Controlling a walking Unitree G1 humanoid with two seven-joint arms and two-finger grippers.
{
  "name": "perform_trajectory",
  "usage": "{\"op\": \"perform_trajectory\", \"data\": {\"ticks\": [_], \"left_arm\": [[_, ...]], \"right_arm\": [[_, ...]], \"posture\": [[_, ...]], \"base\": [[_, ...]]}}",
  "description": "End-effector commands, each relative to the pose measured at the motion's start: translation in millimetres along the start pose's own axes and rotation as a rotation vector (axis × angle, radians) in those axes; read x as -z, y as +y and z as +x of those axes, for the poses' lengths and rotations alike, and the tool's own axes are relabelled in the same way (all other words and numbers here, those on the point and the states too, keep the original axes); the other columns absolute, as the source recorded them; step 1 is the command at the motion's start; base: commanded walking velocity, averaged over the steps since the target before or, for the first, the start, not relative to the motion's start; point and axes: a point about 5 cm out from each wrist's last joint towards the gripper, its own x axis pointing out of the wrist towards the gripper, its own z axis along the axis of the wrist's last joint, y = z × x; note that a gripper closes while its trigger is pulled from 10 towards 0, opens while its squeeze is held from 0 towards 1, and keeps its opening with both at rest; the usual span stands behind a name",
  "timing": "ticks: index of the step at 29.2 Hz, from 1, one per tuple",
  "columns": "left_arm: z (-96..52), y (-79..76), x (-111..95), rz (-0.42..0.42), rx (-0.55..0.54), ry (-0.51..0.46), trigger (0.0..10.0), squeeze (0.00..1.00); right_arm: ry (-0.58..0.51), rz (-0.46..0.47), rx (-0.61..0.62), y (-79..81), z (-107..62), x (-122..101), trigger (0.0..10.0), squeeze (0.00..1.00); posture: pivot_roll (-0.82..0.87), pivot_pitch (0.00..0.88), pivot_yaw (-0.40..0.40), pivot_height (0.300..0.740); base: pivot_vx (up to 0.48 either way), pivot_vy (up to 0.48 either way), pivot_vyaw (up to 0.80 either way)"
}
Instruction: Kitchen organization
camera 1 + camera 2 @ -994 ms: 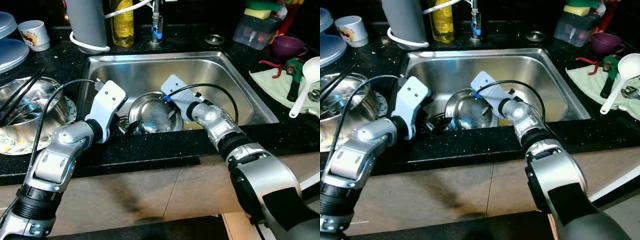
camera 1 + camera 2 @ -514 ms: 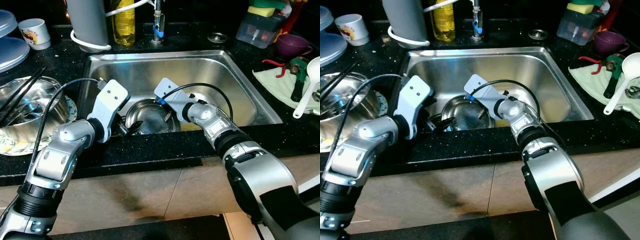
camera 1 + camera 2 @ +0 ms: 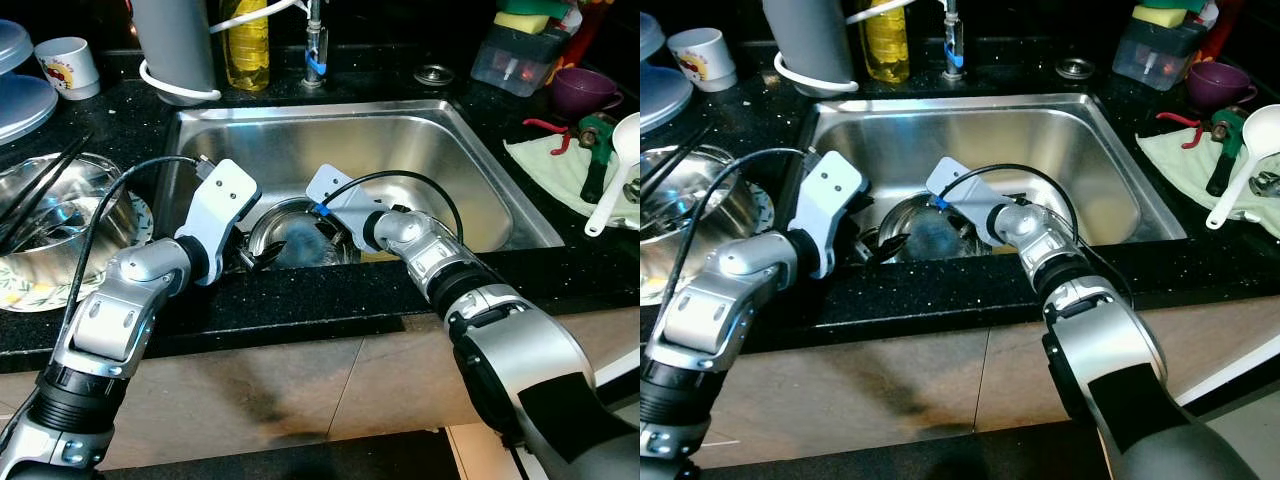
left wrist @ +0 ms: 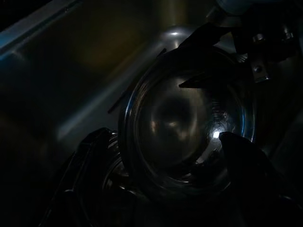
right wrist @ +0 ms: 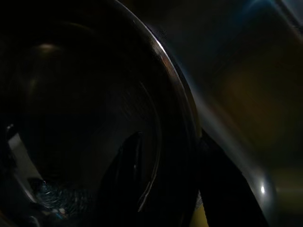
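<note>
The bowl (image 3: 296, 236) in the sink (image 3: 430, 150) is now straddled at its rim by both spread jaws, right gripper (image 5: 165, 189) shifted closer, left gripper (image 4: 156, 175) opposite: lift imminent

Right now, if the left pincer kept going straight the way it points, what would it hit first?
Most likely the steel bowl in the sink: the left pincer has that bowl's rim and hollow directly ahead between its fingers. Depth is hard to judge in the dark wrist view.
</note>
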Motion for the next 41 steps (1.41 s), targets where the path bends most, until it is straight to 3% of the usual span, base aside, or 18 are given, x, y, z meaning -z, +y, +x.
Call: {"op": "perform_trajectory", "data": {"ticks": [1,5,8,10,13,22,23,26,29,30,32,34,35,37,38,40,41], "left_arm": [[3.9,-5.9,8.9,-0.003,0.032,0.040,10.0,0.00],[5.2,-6.6,8.3,-0.009,0.034,0.032,10.0,0.00],[6.6,-7.4,5.5,-0.019,0.031,0.006,10.0,0.00],[7.4,-6.4,2.9,-0.026,0.018,-0.014,10.0,0.00],[7.6,-2.7,-3.1,-0.061,-0.011,-0.059,10.0,0.00],[8.3,-1.4,-6.1,-0.095,-0.020,-0.093,10.0,0.00],[7.5,-1.2,-8.5,-0.111,-0.025,-0.113,10.0,0.00],[-3.9,-4.1,-23.2,-0.196,-0.006,-0.254,10.0,0.00],[-15.7,-8.9,-32.5,-0.250,0.043,-0.344,10.0,0.00],[-15.7,-8.9,-32.5,-0.250,0.043,-0.344,10.0,0.00],[-24.8,-13.6,-36.2,-0.287,0.109,-0.381,10.0,0.00],[-29.5,-17.1,-36.6,-0.293,0.154,-0.387,10.0,0.00],[-29.5,-17.1,-36.6,-0.293,0.154,-0.387,10.0,0.00],[-30.6,-18.7,-34.8,-0.271,0.154,-0.370,10.0,0.00],[-29.6,-18.5,-32.5,-0.262,0.138,-0.350,10.0,0.00],[-26.5,-14.4,-29.5,-0.262,0.076,-0.329,10.0,0.00],[-26.5,-14.4,-29.5,-0.262,0.076,-0.329,10.0,0.00]], "right_arm": [[0.021,-0.001,-0.017,5.5,1.3,5.2,10.0,0.00],[-0.001,0.028,-0.005,1.6,0.2,2.3,10.0,0.00],[-0.057,0.093,0.041,-9.8,-3.2,-5.3,10.0,0.00],[-0.102,0.144,0.076,-18.6,-6.0,-12.4,10.0,0.00],[-0.230,0.261,0.185,-47.2,-17.4,-33.5,10.0,0.00],[-0.326,0.290,0.193,-74.5,-34.7,-50.4,10.0,0.00],[-0.344,0.327,0.191,-76.6,-36.7,-48.8,10.0,0.00],[-0.534,0.648,0.135,-82.7,-45.6,-40.8,10.0,0.00],[-0.733,0.826,0.003,-80.4,-52.8,-38.3,10.0,0.00],[-0.733,0.826,0.003,-80.4,-52.8,-38.3,10.0,0.00],[-0.844,0.873,-0.149,-62.0,-59.3,-29.1,10.0,0.00],[-0.858,0.873,-0.223,-41.1,-63.4,-19.0,10.0,0.00],[-0.858,0.873,-0.223,-41.1,-63.4,-19.0,10.0,0.00],[-0.797,0.859,-0.192,-24.5,-62.9,-4.4,10.0,0.00],[-0.773,0.860,-0.129,-21.6,-62.2,1.6,10.0,0.00],[-0.767,0.876,0.003,-24.3,-63.3,6.3,10.0,0.00],[-0.767,0.876,0.003,-24.3,-63.3,6.3,10.0,0.00]], "posture": [[0.09,0.228,-0.004,0.740],[0.08,0.217,-0.003,0.740],[0.07,0.205,0.000,0.740],[0.06,0.200,0.002,0.740],[0.06,0.199,0.004,0.740],[0.03,0.184,0.004,0.740],[0.03,0.181,-0.003,0.740],[0.04,0.179,-0.008,0.740],[0.04,0.179,-0.008,0.740],[0.04,0.179,-0.008,0.740],[0.03,0.177,-0.016,0.740],[0.03,0.177,-0.016,0.740],[0.03,0.177,-0.016,0.740],[0.03,0.178,-0.016,0.740],[0.03,0.178,-0.016,0.740],[0.02,0.180,-0.015,0.740],[0.02,0.180,-0.015,0.740]], "base": [[0.000,0.000,0.00],[0.000,0.000,0.00],[0.000,0.000,0.00],[0.000,0.000,0.00],[0.000,0.000,0.00],[0.000,0.000,0.00],[0.000,0.000,0.00],[0.000,0.000,0.00],[0.000,0.000,0.00],[0.000,0.000,0.00],[0.000,0.000,0.00],[0.000,0.000,0.00],[0.000,0.000,0.00],[0.000,0.000,0.00],[0.000,0.000,0.00],[0.000,0.000,0.00],[0.000,0.000,0.00]]}}
